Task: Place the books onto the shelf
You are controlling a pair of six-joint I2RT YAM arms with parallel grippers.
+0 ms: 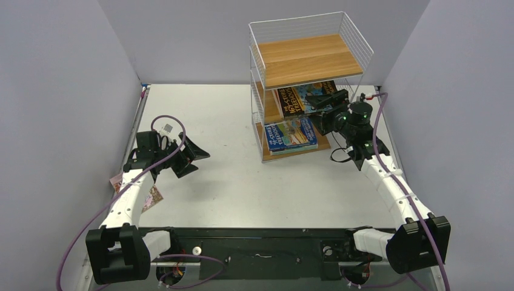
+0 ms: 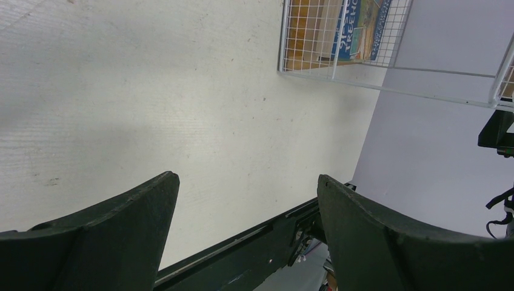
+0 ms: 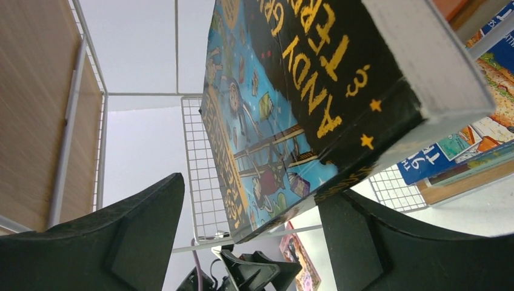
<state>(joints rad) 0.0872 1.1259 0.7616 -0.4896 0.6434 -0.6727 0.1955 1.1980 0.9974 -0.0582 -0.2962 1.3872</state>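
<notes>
The shelf (image 1: 306, 60) stands at the back right, a white wire rack with wooden boards. A dark black-and-blue book (image 1: 303, 97) lies on its middle tier. Blue books (image 1: 291, 134) are stacked on the bottom tier. My right gripper (image 1: 320, 115) is at the shelf's right side, open. In the right wrist view the dark book (image 3: 285, 103) lies between the spread fingers of the right gripper (image 3: 251, 191), its edge against the right one and clear of the left. A pink book (image 1: 153, 197) lies under my left arm. My left gripper (image 1: 199, 162) hangs open and empty over the table.
Grey walls close in the table on the left, back and right. The shelf's top board (image 1: 312, 54) carries nothing. The left wrist view shows the shelf (image 2: 315, 36) with a blue book (image 2: 354, 24) far ahead, and the black base rail (image 2: 242, 254) below.
</notes>
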